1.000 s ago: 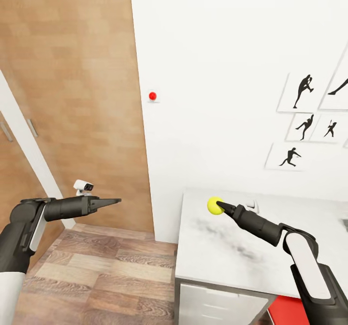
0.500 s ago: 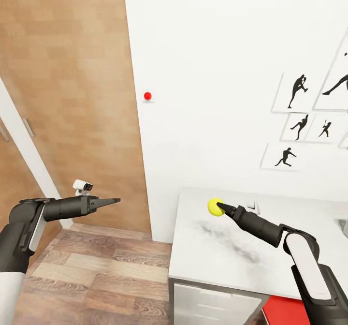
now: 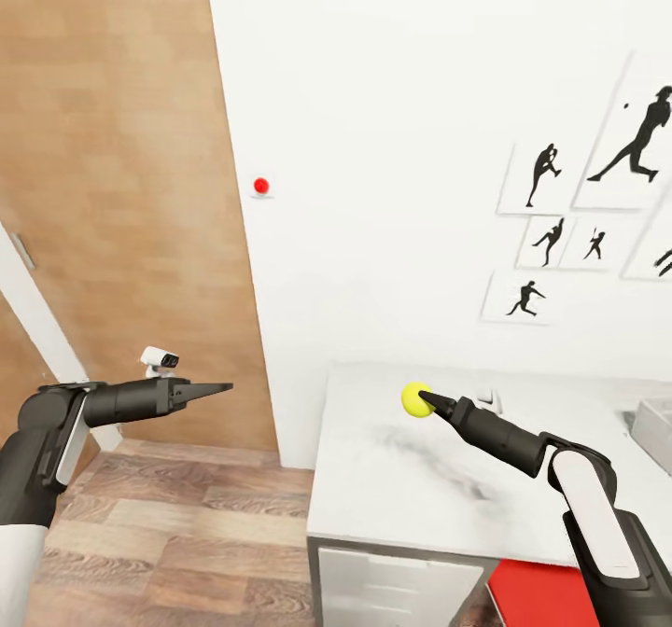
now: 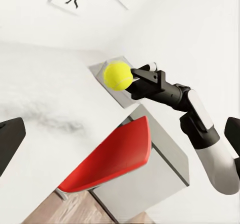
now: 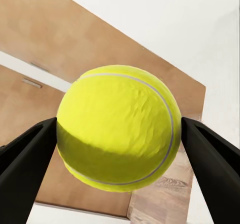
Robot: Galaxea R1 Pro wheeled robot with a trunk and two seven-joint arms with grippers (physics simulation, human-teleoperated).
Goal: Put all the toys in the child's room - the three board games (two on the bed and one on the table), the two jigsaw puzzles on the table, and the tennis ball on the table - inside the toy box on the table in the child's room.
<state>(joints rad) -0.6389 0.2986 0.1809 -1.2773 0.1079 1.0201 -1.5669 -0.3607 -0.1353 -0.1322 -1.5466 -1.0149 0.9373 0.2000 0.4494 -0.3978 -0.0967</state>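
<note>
A big yellow-green tennis ball (image 5: 116, 128) sits in the middle, with a thin pale line curving over its fuzzy skin. Two black fingers (image 5: 26, 156) of the right gripper (image 5: 119, 149) press on it, one on each side, touching it. Behind the ball is a brown wood wall (image 5: 75, 39) and a white wall (image 5: 180, 24). Low down there is a bit of what may be a wood floor (image 5: 167, 194); it is hard to tell.
</note>
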